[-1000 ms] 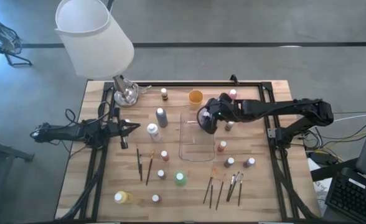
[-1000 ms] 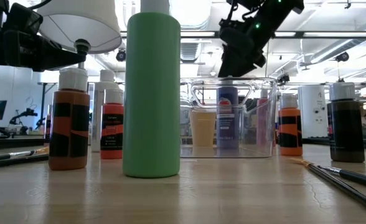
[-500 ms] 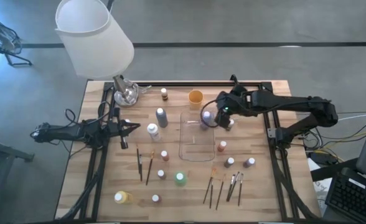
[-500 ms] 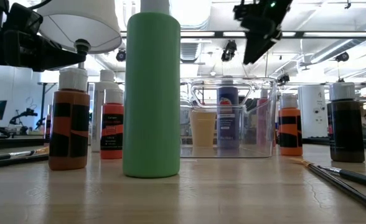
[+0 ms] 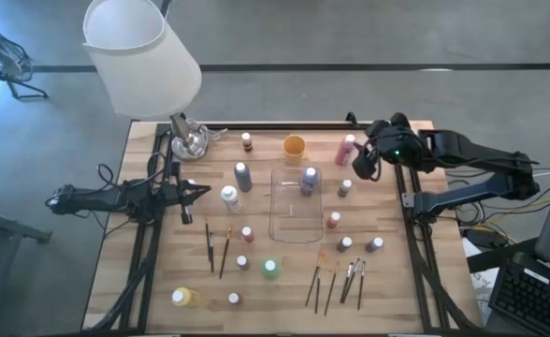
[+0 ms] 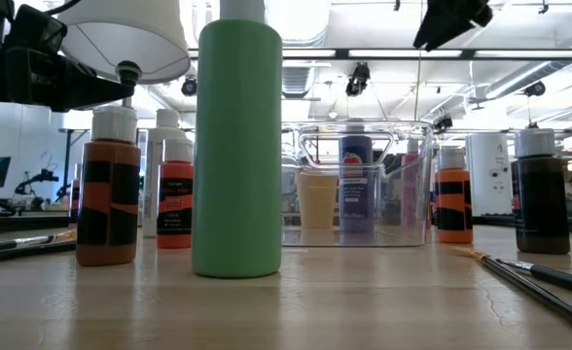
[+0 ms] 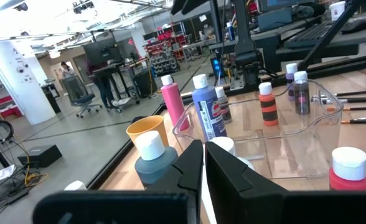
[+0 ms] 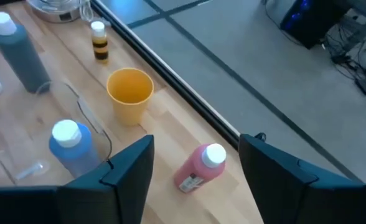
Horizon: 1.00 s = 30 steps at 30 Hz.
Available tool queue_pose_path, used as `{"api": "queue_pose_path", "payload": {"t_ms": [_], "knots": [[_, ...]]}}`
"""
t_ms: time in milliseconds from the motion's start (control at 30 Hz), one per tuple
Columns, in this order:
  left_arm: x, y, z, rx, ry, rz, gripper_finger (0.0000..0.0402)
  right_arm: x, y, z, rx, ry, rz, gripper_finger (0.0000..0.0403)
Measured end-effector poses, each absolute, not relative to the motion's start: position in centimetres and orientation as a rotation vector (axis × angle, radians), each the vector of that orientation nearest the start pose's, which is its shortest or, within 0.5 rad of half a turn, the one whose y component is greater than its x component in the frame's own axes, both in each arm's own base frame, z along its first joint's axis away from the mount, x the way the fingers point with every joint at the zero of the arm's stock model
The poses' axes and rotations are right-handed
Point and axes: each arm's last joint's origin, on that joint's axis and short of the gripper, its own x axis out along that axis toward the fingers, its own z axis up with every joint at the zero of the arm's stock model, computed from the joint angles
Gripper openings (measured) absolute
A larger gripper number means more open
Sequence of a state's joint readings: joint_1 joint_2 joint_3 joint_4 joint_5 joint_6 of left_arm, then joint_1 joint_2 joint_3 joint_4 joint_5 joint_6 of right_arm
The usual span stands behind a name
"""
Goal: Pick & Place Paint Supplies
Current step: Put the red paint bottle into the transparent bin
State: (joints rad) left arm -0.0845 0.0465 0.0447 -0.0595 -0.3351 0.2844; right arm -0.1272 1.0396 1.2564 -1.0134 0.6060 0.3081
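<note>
From the high view I see the right gripper (image 5: 363,167) raised over the far right of the table, fingers spread and holding nothing. A blue bottle (image 5: 310,179) stands upright inside the far end of the clear tray (image 5: 280,229). A pink bottle (image 5: 347,149) stands just beyond the gripper, and the orange cup (image 5: 294,146) sits to its left. The left gripper (image 5: 200,191) waits at the left edge, fingers closed on nothing. Brushes (image 5: 333,283) lie near the right front.

In the low view, a green bottle (image 6: 236,146) fills the foreground; the blue bottle (image 6: 355,183) shows through the tray (image 6: 403,185).

The left wrist view shows closed fingers (image 7: 229,180) facing the tray (image 7: 323,109) and blue bottle (image 7: 205,113).

The right wrist view shows open fingers (image 8: 130,168) above the pink bottle (image 8: 200,167), cup (image 8: 130,93) and blue bottle (image 8: 74,148).
</note>
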Motion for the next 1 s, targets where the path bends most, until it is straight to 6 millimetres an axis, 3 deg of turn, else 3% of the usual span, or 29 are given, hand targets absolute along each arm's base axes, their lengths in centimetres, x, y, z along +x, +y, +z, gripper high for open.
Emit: {"api": "queue_pose_path", "payload": {"t_ms": [333,667,1000], "knots": [[9.7,0.1,16.9,0.296,0.096,0.24,0.0023,16.0,-4.2,36.4,0.061,0.774,-0.863,0.0236],[9.7,0.1,17.0,0.296,0.096,0.24,0.0023,16.0,-4.5,31.4,0.103,0.767,-0.893,0.0266],[9.7,0.1,17.0,0.296,0.095,0.24,0.0023,16.2,-7.2,27.3,0.172,0.707,-0.945,0.0263]]}}
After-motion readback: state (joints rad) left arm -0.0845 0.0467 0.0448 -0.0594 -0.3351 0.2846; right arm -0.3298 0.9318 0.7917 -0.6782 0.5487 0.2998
